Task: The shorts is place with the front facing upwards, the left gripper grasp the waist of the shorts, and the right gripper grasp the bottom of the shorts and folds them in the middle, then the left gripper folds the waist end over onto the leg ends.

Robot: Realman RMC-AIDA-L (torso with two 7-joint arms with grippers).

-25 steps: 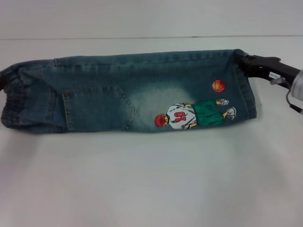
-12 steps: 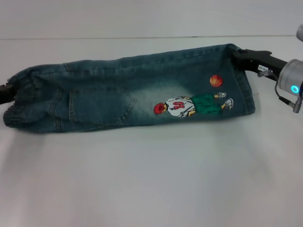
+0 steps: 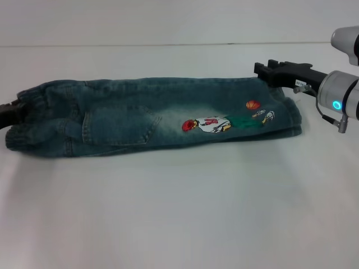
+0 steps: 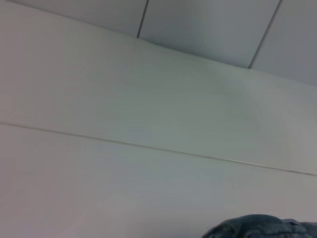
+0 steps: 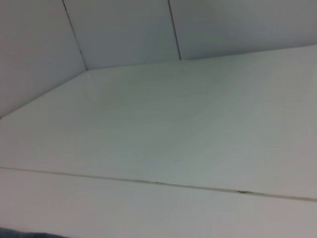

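Denim, faded blue and already doubled lengthwise, lies as a long strip on the white desk (image 3: 179, 213) between my two sets of jaws. My left gripper (image 3: 8, 112), a black claw at the strip's left end, sits against the ruched elastic waist of the shorts (image 3: 28, 120); whether those jaws are shut on the band I cannot tell. The long axis runs left to right, waist pointing toward my left jaws, the flat stitched leg ends (image 3: 289, 115) toward my right. My right gripper (image 3: 263, 72), black with a small white label, sits at the hems' far corner; its grip I cannot tell either. I judge the risk is the upper layer sliding off skew if only one layer is pinched when the waist swings over.
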